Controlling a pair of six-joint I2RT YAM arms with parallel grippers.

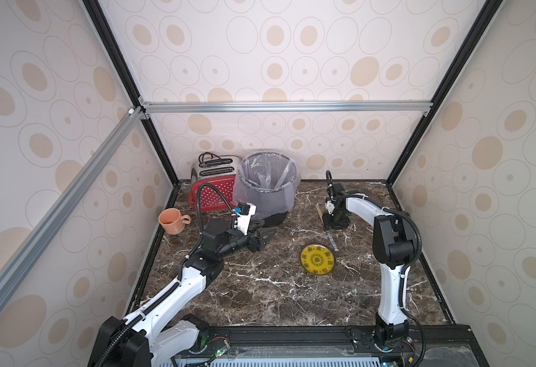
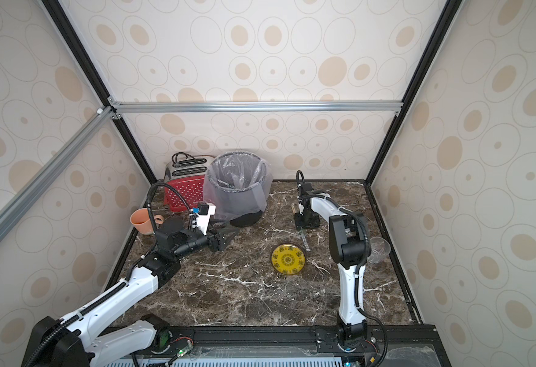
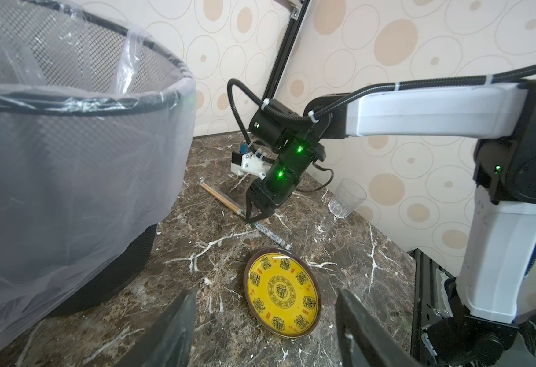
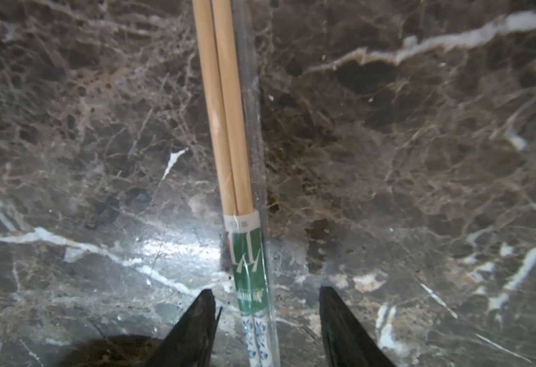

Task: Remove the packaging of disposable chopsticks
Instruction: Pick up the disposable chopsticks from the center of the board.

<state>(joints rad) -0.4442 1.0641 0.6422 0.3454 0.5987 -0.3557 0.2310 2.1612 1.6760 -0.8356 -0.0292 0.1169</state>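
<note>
The chopsticks and their clear, green-printed wrapper lie flat on the marble worktop just beyond the yellow dish, the right claw released astride the wrapper with gaps either side, the left claw released and empty.

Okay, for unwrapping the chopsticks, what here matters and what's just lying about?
Job: chopsticks, sleeve, right end effector open astride them.
Lying about: toaster, bin, mug, dish, glass.
</note>
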